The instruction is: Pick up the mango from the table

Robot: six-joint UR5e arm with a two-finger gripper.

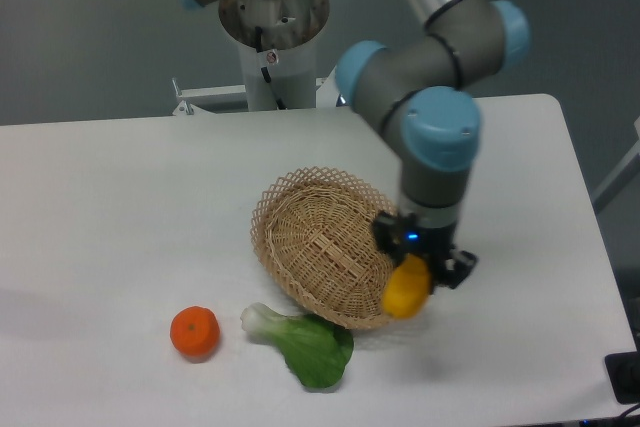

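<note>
- The mango (404, 290) was up off the worktop (120, 207), hanging in the air just past the right rim of the wicker basket (318, 243), so as far as I could judge the pick-up itself was basically done.
- The jaws (420, 269) were clamped on the mango's upper end, and the fruit stuck out down and to the left below them.
- What looked left, if anything, was just keeping the hold. The grip seemed to be on one end rather than the middle, so I'd guess a slip was possible.
- The arm (437, 137) reached in from the back of the worktop, elbow bent, with the wrist pointing straight down over the spot right of the basket.
- Sitting untouched on the worktop were the tangerine (194, 332) at front left and the bok choy (305, 345) just beside the basket's front edge.
- Couldn't spot the sweet potato anywhere; the arm may have been hiding it.
</note>
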